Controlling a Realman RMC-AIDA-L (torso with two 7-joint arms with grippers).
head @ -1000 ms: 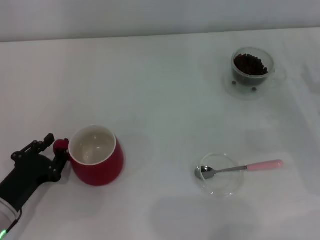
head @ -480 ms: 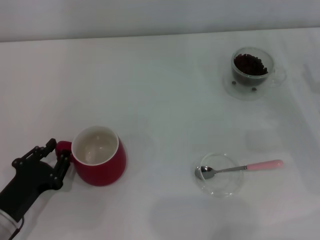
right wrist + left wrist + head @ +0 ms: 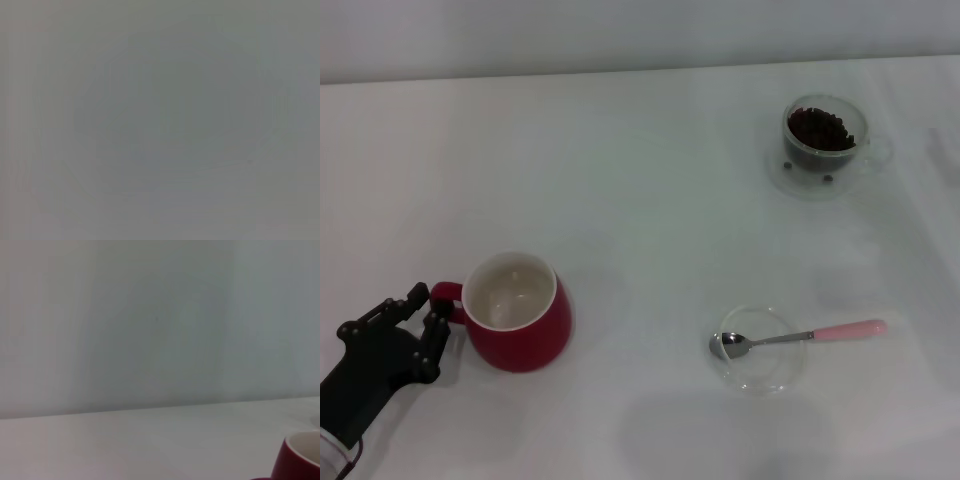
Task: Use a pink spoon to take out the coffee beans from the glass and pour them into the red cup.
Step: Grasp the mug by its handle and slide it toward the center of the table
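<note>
White tabletop (image 3: 640,200) filled the head view, with a pale wall along its far edge. Red cup (image 3: 517,312) stood upright at the near left, white inside, apparently empty, its loop handle pointing toward the robot's left. Left gripper (image 3: 423,325) sat at that handle: dark fingers (image 3: 433,330) reached up to the loop, one fingertip on each side of it, touching or very nearly so. Whether the fingers were actually clamped on the handle could not be told from this angle. Left wrist view showed only a slice of the red cup's rim and wall in one corner, over the table, with the wall behind; no fingers appeared in it.

Glass (image 3: 825,135) stood on its clear saucer at the far right, well apart from the red cup, handle turned to the right. Coffee beans (image 3: 821,127) filled the upper part of it; two or three stray beans showed dark low down, near the base.

Pink spoon (image 3: 800,337) lay at the near right, metal bowl resting inside a shallow clear dish (image 3: 761,349), pink handle sticking out over the dish's rim to the right.

Right gripper was not seen in the head view; right wrist view was a uniform grey blur.
</note>
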